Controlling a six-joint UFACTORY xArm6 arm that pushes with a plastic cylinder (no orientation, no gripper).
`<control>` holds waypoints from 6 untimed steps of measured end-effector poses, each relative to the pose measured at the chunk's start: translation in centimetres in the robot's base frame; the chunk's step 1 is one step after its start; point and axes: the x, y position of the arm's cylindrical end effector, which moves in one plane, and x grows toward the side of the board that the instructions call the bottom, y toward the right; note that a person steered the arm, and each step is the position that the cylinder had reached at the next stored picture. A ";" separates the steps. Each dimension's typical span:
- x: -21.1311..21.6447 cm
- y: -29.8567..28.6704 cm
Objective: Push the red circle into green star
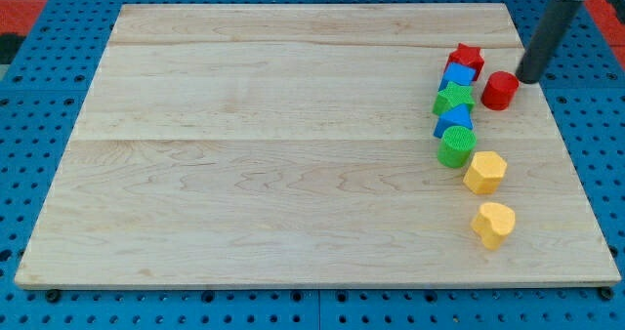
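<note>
One short push separates the red circle (pixel 500 91) from the green star (pixel 454 100): the circle sits just to the view's left of our tip (pixel 530 79) and a little below it, near it or perhaps touching, and the star lies further along almost the same line, just beyond the circle. So tip, circle and star are nearly in a row, running leftward and slightly toward the view's bottom. We judge that a push that way should carry the circle into the star.

Our rod comes down from the view's top right corner, leaning a little, with its tip resting on the board (pixel 293 125). We have no jaws to open or close; the rod holds nothing.

Left of the tip, the star has a blue block (pixel 459 74) above it and another blue block (pixel 453 120) below, so a skewed push could strike those instead
</note>
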 end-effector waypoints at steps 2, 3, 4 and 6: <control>1.2 -5.9; 1.2 -5.3; 0.4 -1.6; 2.6 -0.2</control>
